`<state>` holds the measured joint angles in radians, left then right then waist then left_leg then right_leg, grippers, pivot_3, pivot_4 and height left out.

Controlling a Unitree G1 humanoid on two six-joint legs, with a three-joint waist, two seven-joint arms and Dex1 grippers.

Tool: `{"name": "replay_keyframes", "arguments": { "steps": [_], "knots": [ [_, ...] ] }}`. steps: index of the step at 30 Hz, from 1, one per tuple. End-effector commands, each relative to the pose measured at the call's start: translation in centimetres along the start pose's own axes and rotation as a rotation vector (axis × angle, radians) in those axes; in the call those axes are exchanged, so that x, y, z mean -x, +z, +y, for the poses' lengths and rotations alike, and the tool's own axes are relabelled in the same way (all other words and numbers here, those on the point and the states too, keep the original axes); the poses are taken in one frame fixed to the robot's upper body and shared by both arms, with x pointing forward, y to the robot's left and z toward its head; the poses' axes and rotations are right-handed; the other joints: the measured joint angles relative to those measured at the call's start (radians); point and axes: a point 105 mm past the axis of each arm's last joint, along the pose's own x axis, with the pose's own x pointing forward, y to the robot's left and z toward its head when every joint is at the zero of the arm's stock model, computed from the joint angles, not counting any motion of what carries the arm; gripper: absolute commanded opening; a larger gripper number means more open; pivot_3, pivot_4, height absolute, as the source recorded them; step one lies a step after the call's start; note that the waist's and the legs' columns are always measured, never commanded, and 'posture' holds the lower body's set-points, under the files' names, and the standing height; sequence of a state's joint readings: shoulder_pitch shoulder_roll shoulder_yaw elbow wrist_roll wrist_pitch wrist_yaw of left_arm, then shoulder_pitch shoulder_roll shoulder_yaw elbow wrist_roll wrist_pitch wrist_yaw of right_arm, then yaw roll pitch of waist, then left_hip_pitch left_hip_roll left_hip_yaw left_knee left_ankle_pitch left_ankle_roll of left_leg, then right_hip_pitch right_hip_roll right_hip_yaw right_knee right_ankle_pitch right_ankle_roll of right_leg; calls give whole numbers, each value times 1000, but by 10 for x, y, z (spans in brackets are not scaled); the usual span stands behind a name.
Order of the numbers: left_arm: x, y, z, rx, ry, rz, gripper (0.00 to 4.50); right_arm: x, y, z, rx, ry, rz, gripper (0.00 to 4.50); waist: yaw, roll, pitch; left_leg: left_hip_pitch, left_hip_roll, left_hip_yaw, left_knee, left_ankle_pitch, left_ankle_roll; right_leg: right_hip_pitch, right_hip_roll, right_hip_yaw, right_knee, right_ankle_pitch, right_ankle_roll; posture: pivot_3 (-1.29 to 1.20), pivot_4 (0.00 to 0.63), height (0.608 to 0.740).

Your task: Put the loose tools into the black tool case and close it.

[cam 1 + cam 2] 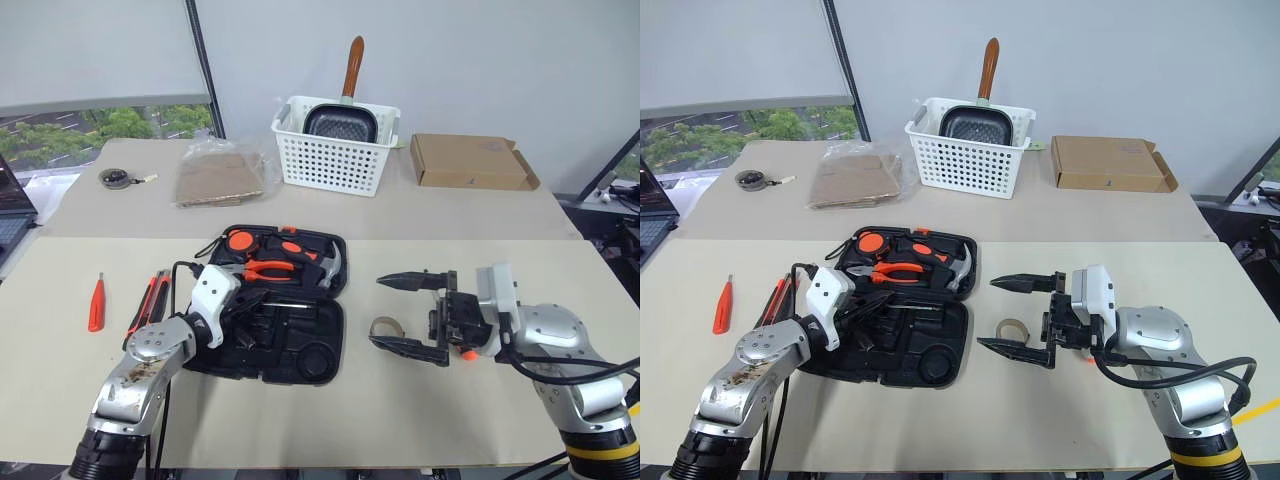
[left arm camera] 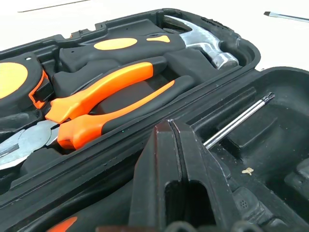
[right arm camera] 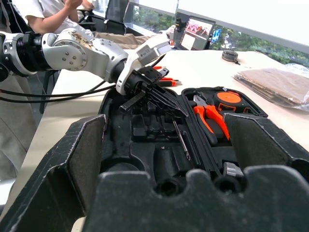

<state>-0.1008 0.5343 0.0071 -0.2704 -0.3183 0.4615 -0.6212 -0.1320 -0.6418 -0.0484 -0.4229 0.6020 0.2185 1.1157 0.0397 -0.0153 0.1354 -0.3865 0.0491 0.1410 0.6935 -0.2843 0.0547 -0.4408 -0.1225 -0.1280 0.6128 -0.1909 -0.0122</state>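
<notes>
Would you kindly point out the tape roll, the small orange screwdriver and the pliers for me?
tape roll (image 1: 387, 326), left eye view, on its curved band.
small orange screwdriver (image 1: 96, 303), left eye view, on its handle.
pliers (image 2: 108, 104), left wrist view, on an orange handle.

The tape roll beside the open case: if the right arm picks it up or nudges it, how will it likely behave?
The tape roll is a small open ring, so probably light. It seems to lie flat on the table, so a nudge should slide it rather than roll it. The hollow middle may let one of the right gripper's fingers hook inside.
</notes>
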Motion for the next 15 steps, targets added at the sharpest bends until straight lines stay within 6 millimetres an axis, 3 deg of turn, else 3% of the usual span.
{"name": "replay_keyframes", "arguments": {
  "steps": [1,15],
  "knots": [
    [1,-22,-5,27,-27,106,41,1,9,0,56,8,-14,4500,0,0,0,1,0,0,0,0,0,0,0,0,0,0,0,0,150,700],
    [1,-49,-13,-68,-117,307,41,-1,8,0,59,-1,-17,4500,0,4,-2,2,0,0,0,0,0,1,0,1,0,0,0,0,150,700]
  ]
}}
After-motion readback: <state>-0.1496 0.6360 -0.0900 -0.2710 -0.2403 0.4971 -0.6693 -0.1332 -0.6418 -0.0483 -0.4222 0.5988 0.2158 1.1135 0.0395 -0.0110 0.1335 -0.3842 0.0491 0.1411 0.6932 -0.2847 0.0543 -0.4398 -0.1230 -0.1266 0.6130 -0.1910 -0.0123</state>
